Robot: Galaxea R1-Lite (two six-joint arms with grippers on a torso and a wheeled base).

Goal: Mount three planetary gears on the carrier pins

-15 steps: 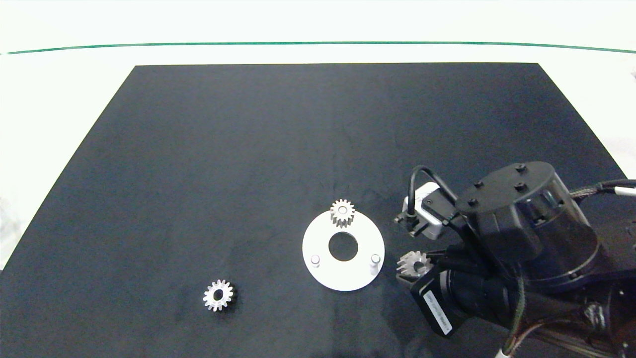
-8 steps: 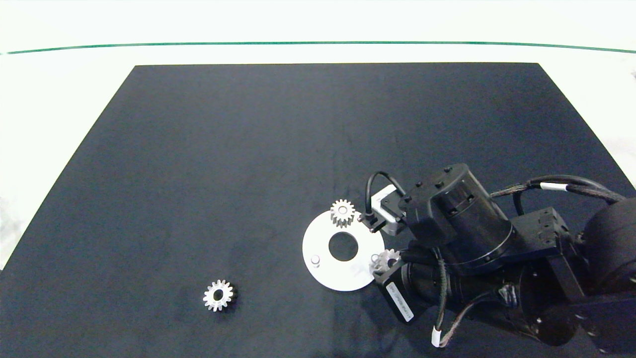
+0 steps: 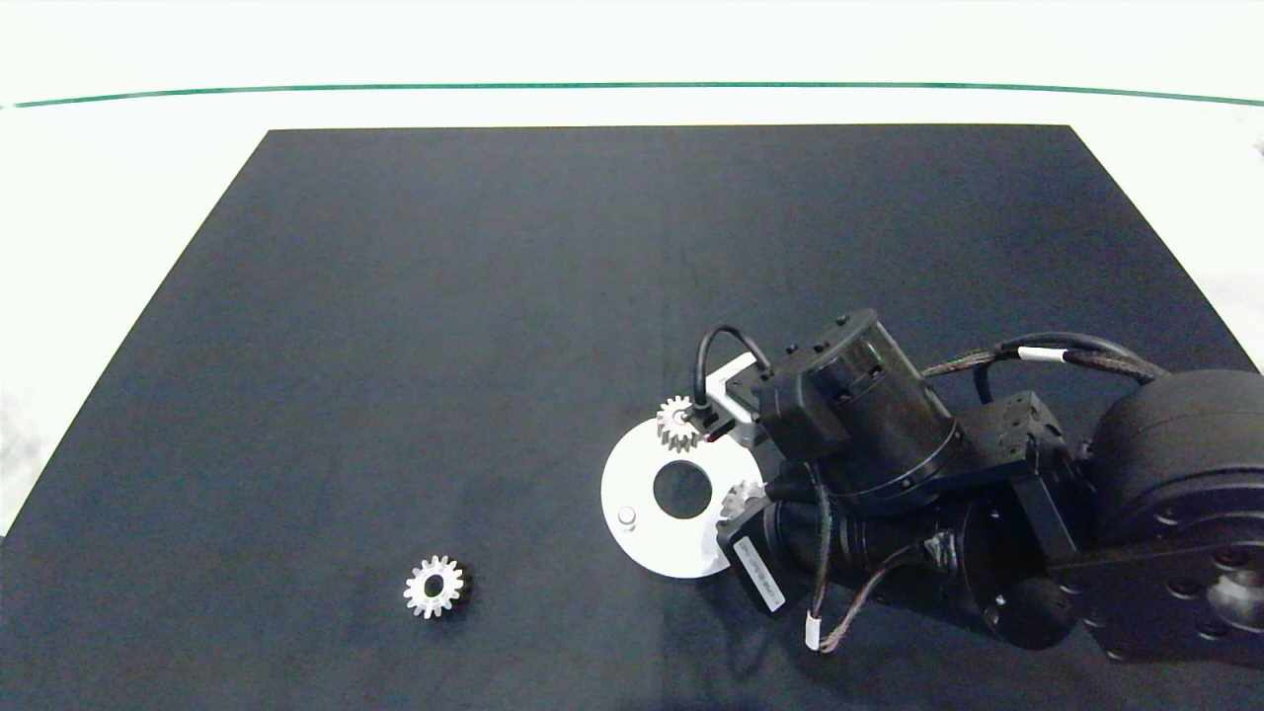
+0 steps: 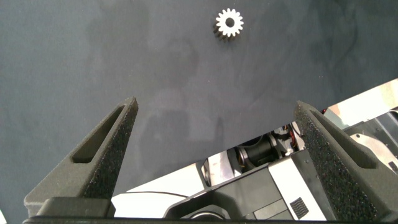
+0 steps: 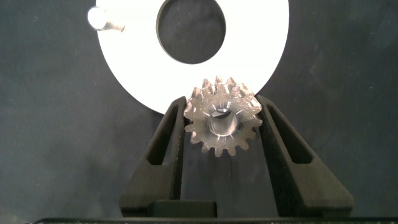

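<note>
Where the right gripper (image 5: 222, 124) clamps it — gear (image 5: 222, 121) over disc (image 5: 261, 56) (near rim)

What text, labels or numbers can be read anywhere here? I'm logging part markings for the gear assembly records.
White sticker on the right arm's wrist housing: it carries print, but it is too small to read.
White band on the arm's cable: no readable text.
Gear held in the right gripper, loose gear, seated gear and white disc: no markings visible.
Nothing else in any view bears text.

three gears (image 3: 434, 587) (one pinned), one disc (image 3: 632, 472)
</note>
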